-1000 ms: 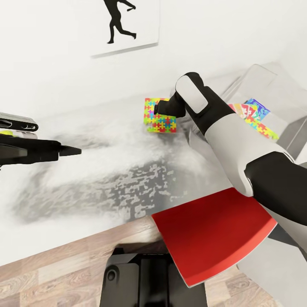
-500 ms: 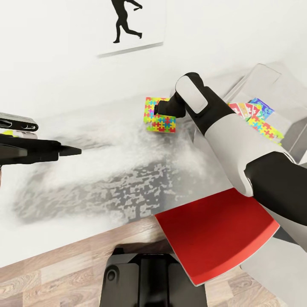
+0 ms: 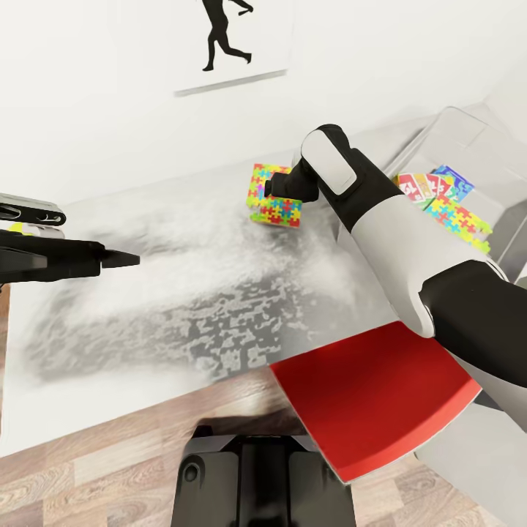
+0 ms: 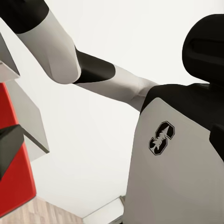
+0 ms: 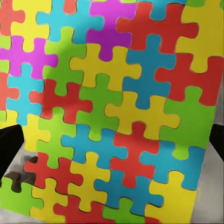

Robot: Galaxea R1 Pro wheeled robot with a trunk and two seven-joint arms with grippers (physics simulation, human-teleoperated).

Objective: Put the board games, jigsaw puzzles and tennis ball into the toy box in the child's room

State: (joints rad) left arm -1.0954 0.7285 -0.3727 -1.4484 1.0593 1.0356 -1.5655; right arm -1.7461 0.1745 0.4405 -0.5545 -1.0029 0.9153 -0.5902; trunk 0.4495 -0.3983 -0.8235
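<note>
The step in hand was the collection of the second jigsaw puzzle. The thin flat rectangle patterned with interlocking yellow, green, blue, red and pink pieces (image 3: 274, 196) was held tilted in the right claw near the wall, well apart from the light grey open-topped toy box (image 3: 476, 157) standing to its right. The right claw (image 3: 282, 187) was over the puzzle's near edge; in the right wrist view the puzzle (image 5: 112, 112) lay between two dark fingertips (image 5: 9, 144) at either side of it, so the claw appeared to be closed on it. Inside the toy box lay a red-and-white lettered board game box (image 3: 414, 186), a blue printed box (image 3: 452, 181) and another puzzle-patterned flat rectangle (image 3: 457, 217), which suggested that a good part of the task was already done. The left claw (image 3: 121, 258) hung over the tabletop's left side, away from the work; whether it was parted or closed could not be told. In judgement, the next move called for a carry rightward over the toy box wall before release.
</note>
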